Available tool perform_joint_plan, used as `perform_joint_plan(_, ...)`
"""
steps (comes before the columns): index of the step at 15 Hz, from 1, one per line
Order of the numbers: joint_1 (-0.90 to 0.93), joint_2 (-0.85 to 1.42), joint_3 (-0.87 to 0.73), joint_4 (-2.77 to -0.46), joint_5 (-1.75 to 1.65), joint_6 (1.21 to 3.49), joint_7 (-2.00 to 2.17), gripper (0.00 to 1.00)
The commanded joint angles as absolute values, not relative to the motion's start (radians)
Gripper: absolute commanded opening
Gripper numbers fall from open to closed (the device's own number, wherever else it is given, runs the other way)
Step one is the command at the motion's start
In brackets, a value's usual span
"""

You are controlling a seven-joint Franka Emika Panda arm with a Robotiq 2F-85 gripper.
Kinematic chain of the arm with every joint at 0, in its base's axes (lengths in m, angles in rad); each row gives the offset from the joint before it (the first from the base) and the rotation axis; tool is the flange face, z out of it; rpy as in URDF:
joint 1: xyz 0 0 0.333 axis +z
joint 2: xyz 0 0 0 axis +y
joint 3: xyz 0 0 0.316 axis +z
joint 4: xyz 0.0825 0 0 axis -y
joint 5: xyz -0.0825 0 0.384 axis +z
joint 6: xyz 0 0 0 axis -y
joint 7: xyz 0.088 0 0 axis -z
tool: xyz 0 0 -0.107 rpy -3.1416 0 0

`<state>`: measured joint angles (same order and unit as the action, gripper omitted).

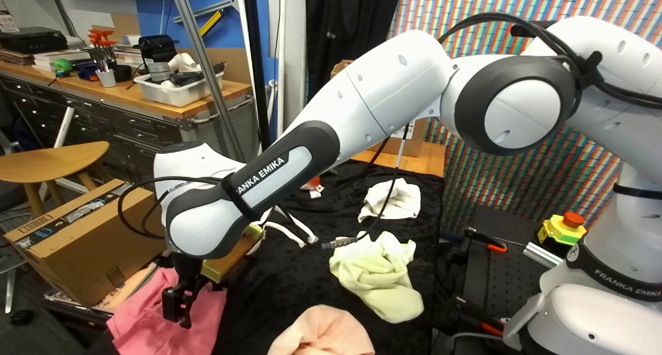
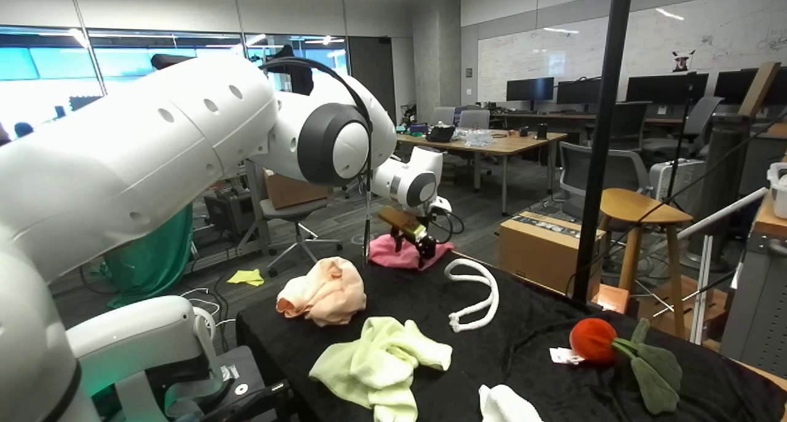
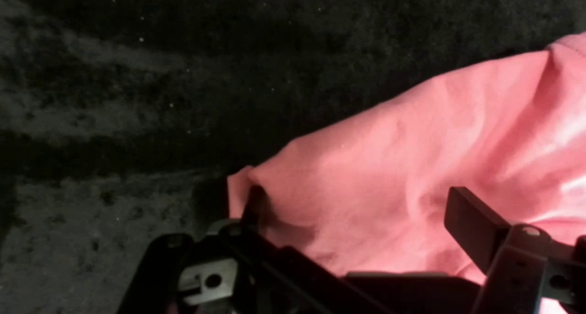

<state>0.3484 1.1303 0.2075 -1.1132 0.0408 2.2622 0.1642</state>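
A crumpled pink cloth (image 1: 207, 316) lies at the table's edge, in both exterior views, under my gripper (image 1: 178, 308). In the wrist view, the pink cloth (image 3: 361, 167) spreads between and beyond the fingers of my gripper (image 3: 355, 195), which stand wide apart. One finger (image 3: 471, 227) is over the cloth's folds, while its counterpart is dark and close to a cloth corner. Nothing is gripped between them. Whether the fingertips touch the fabric I cannot tell. From the far side, an exterior view has the gripper (image 2: 411, 254) just over the pink cloth (image 2: 390, 253).
On the black-covered table (image 2: 467, 360) lie a peach cloth (image 2: 326, 290), a yellow-green cloth (image 2: 381, 360), a white cloth (image 1: 390, 200), a white rope (image 2: 492, 293) and a red plush vegetable (image 2: 593, 341). A cardboard box (image 1: 98, 241) stands beyond the edge, near a black pole (image 2: 602, 145).
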Motion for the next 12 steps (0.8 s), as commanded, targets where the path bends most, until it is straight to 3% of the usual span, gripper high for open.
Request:
perform_joint_plan(1, 0.352, 1.155, 0.232, -1.048, 0.082, 2.231, 0.131, 1.0)
perform_joint_plan(3, 0.355, 1.154, 0.238, -1.043, 0.086, 2.229, 0.127, 0.98)
perform_joint_plan(5, 0.358, 1.157, 0.242, -1.036, 0.09, 2.222, 0.125, 0.73)
perform_joint_plan(6, 0.359, 1.156, 0.243, -1.035, 0.091, 2.219, 0.125, 0.7)
perform_joint_plan(12, 0.342, 1.148, 0.265, -1.049, 0.078, 2.209, 0.099, 0.23)
